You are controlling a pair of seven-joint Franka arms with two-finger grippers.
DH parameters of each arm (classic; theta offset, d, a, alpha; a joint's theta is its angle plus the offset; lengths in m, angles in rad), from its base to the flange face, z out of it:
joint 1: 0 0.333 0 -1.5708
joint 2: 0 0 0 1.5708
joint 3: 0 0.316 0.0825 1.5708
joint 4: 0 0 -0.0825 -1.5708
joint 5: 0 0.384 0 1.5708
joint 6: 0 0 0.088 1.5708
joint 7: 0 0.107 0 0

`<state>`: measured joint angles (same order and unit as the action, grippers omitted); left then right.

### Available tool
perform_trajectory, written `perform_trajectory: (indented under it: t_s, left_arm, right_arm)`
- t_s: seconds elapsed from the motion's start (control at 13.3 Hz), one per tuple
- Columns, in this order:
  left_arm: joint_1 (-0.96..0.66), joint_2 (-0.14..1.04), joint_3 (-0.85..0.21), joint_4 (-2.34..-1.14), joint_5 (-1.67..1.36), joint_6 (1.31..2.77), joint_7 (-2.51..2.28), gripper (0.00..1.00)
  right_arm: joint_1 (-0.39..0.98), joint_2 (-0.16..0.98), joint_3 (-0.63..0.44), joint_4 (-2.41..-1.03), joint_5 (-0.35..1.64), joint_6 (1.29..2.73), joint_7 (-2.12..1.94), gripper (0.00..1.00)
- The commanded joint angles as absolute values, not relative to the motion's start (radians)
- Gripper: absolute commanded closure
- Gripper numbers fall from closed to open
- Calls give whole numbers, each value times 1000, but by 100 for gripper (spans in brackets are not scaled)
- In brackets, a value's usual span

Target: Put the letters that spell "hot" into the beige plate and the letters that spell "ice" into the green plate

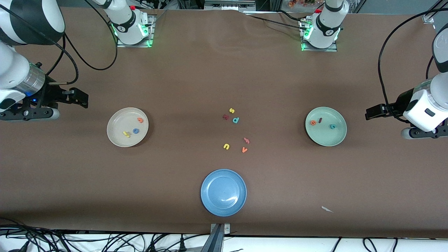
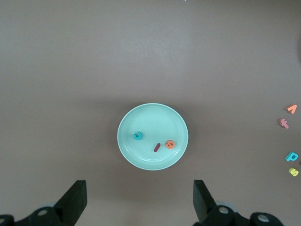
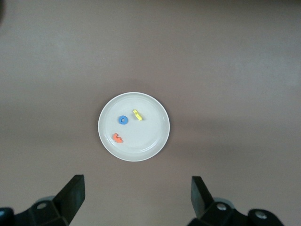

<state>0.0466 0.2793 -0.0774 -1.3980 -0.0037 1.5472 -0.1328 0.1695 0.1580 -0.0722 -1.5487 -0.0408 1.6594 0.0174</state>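
left gripper (image 2: 137, 207): jaws wide, empty, above table beside green plate (image 1: 337, 139)
right gripper (image 3: 136, 205): wide, empty, beside beige plate (image 1: 115, 138)
hot: in beige plate; ice: in green plate
risk: probably none; bumping plates

Dark red letter (image 1: 225, 117) perhaps unreadable, too small

Both arms (image 1: 21, 45): white glossy shells, black joint bands, brushed-metal wrist ring on right arm. Bases (image 1: 133, 29) white, black collar with small logo, red cap, green status lights, bolted on metal plates. Black cables loop from arms. Left end effector (image 1: 376, 112), right end effector (image 1: 78, 98): black angular fingers, grey camera bar beneath.
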Motion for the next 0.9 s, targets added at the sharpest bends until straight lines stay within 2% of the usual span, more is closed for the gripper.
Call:
perform_trajectory:
  t_s: [0.0,0.83]
  left_arm:
    - [51,264,-72,-1427,-35,1563,-107,1]
    - [54,268,-72,-1433,-35,1562,-101,1]
  right_arm:
    - [170,149,-81,-1531,-18,1628,-5,0]
    - [167,156,-81,-1532,26,1629,-3,0]
